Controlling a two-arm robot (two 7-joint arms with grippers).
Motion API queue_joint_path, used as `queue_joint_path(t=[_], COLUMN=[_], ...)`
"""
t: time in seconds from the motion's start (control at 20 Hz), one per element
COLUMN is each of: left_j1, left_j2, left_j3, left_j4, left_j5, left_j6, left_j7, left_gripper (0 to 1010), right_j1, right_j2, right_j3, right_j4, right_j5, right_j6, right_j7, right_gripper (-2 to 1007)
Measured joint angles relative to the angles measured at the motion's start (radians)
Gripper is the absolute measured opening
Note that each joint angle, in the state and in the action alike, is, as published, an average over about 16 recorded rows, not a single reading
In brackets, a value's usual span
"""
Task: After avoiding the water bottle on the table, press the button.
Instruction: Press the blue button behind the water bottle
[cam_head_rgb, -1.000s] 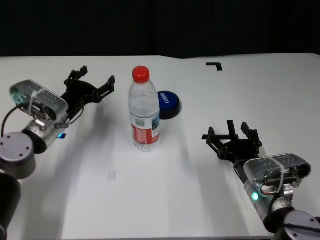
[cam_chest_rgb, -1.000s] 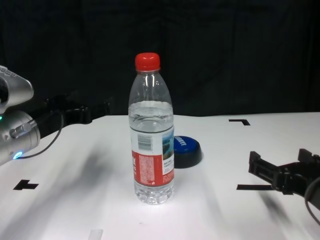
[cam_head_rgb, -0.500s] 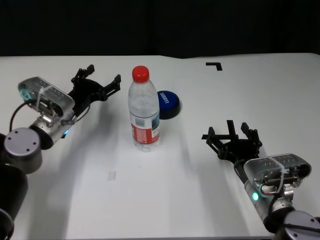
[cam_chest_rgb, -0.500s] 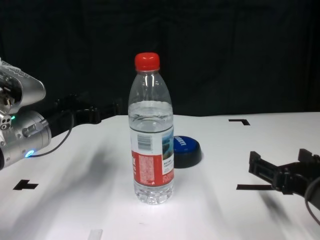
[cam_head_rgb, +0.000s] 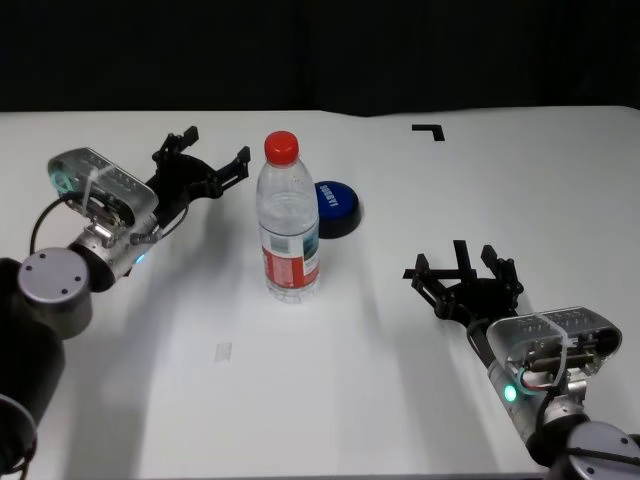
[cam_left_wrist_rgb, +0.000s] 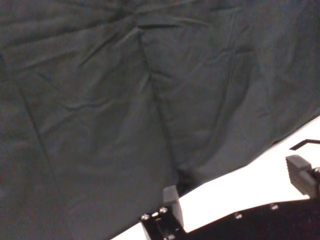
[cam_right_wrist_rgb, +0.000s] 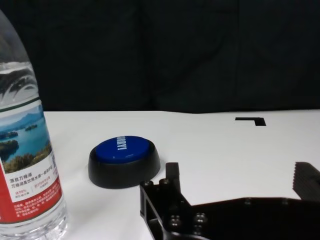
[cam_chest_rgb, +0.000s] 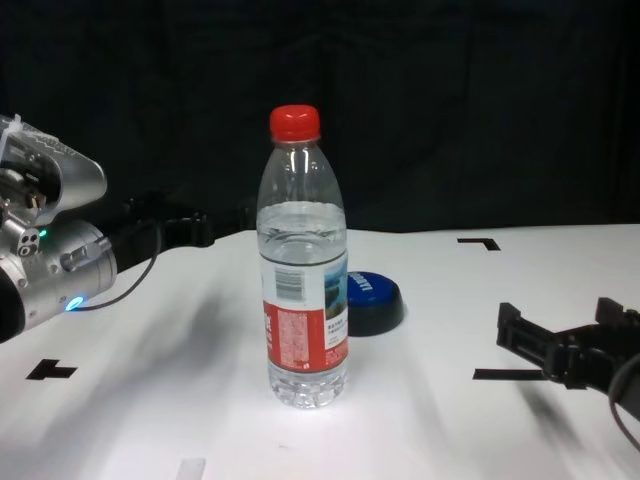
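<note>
Left gripper (cam_head_rgb: 205, 165) is up off the table (cam_head_rgb: 150, 400), fingers spread wide and holding nothing, on the robot's left of the water bottle (cam_head_rgb: 288, 225) and level with its shoulder. The bottle stands upright in the middle of the table, red cap on. Tucked just behind it and a touch to the right sits the blue dome button (cam_head_rgb: 335, 207), close to the bottle but not touching.

The move in hand looks like the detour: carry the left gripper around the far side of the bottle, then down onto the button. The gap between the near finger and the bottle is slim, so the safe line swings out toward the far edge of the table and stays high, above cap level if possible. Only descend once clear of the bottle and centred over the dome, then press straight down; a slanted push could nudge the button into the bottle.

Right gripper (cam_head_rgb: 465, 280) rests low near the table's right front, fingers open and empty, well apart from both.
</note>
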Motion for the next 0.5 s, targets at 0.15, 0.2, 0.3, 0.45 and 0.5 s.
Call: queue_joint_path(t=[0.15, 0.2, 0.3, 0.45, 0.5], left_j1=[-0.014, -0.018, -0.026, -0.036, -0.040], left_j2=[-0.007, -0.010, -0.014, -0.021, -0.023], left_j3=[0.004, 0.005, 0.008, 0.011, 0.012], left_j4=[0.024, 0.031, 0.045, 0.063, 0.068], left_j5=[0.000, 0.000, 0.000, 0.000, 0.000], left_j6=[-0.011, -0.014, -0.020, -0.028, -0.030], left_j7=[-0.005, -0.007, -0.009, -0.013, -0.015], left_gripper=[1003, 1003, 1003, 1003, 1003], right_j1=[0.000, 0.000, 0.000, 0.000, 0.000], right_j2=[0.000, 0.000, 0.000, 0.000, 0.000], right_j3=[0.000, 0.000, 0.000, 0.000, 0.000], right_j4=[0.000, 0.000, 0.000, 0.000, 0.000], right_j5=[0.000, 0.000, 0.000, 0.000, 0.000], right_j6=[0.000, 0.000, 0.000, 0.000, 0.000], right_j7=[0.000, 0.000, 0.000, 0.000, 0.000], right_gripper=[1003, 1003, 1003, 1003, 1003])
